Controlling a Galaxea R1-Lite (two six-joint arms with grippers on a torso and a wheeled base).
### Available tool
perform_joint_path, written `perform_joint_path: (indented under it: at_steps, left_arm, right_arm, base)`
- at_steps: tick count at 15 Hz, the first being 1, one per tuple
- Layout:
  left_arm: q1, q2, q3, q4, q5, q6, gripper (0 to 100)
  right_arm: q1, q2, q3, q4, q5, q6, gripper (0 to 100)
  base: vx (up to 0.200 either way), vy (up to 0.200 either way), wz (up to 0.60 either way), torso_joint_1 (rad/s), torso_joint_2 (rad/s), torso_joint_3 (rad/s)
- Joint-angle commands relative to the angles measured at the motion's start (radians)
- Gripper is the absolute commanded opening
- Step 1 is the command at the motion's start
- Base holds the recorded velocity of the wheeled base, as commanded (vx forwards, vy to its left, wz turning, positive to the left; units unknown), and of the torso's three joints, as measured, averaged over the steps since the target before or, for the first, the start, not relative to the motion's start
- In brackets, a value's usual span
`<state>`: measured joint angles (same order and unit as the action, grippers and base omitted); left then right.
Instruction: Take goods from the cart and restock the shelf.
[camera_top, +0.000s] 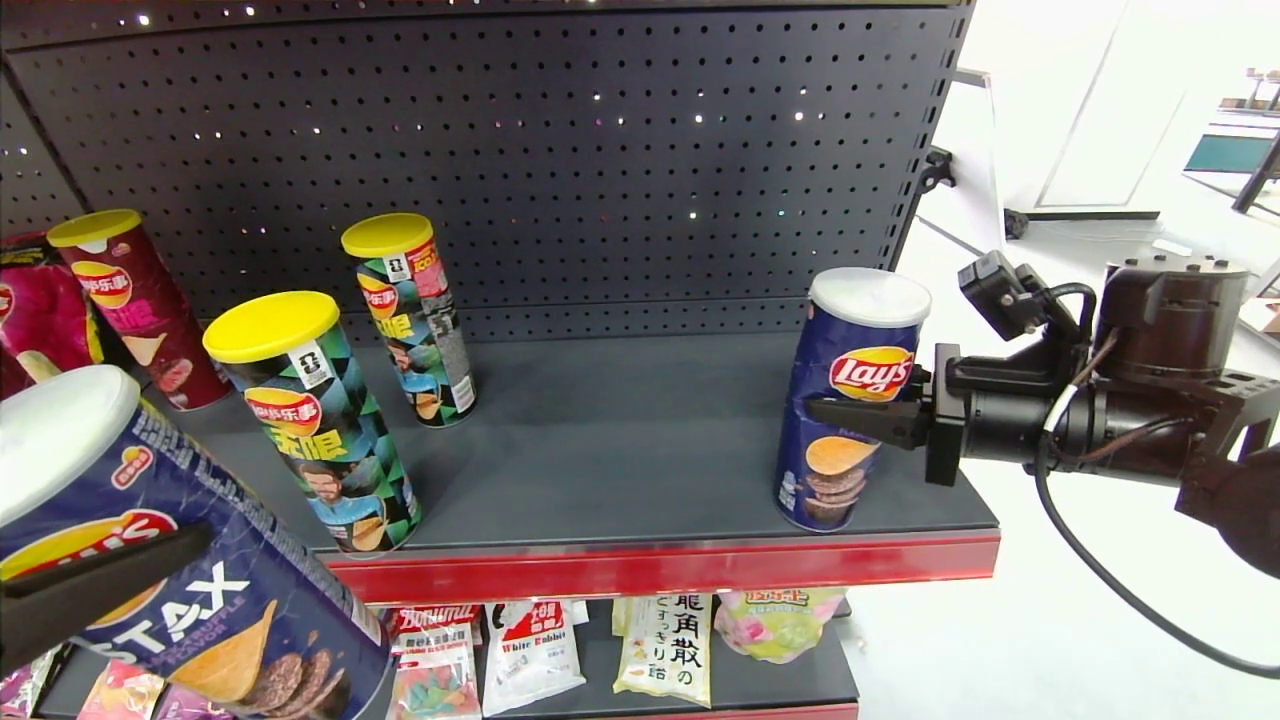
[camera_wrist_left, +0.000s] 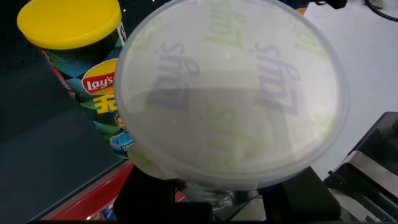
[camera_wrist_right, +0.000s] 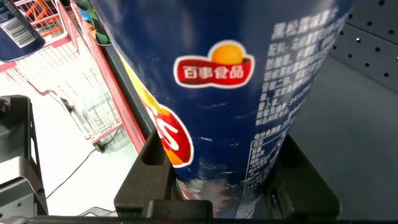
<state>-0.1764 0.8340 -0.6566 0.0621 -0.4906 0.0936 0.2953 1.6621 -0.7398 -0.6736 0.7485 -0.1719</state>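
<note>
- The right gripper is closed on the right blue can, with one finger on each side at mid-height. The can is set slightly tilted at the right front corner of the shelf.
- The left gripper is clamped on the left blue can, which is held tilted off the shelf's left front.
- Five cans are counted:
  - two blue cans with white lids;
  - the front patterned can and the rear patterned can, both with yellow lids;
  - one maroon can with a yellow lid.
- A red bag is set beside the maroon can at the far left.
- The rear patterned can and the right blue can are well apart, with bare board between them. That stretch is bounded by the perforated back wall and the red front edge.
- Snack packets are seen on the lower shelf.
- A wire cart is seen past the right blue can.
</note>
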Motion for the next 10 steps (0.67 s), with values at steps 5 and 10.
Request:
perform_joint_path:
  at_steps: [5,10]
  left_arm:
    - [0.000,0.000,0.002,0.001,0.000,0.000,0]
    - [0.000,0.000,0.002,0.001,0.000,0.000,0]
  right_arm:
    - [0.007,0.004,0.005,0.003,0.000,0.000,0]
    - [0.008,0.004,0.007,0.003,0.000,0.000,100]
  base:
    - [0.000,0.000,0.00,0.000,0.00,0.000]
    - [0.000,0.000,0.00,0.000,0.00,0.000]
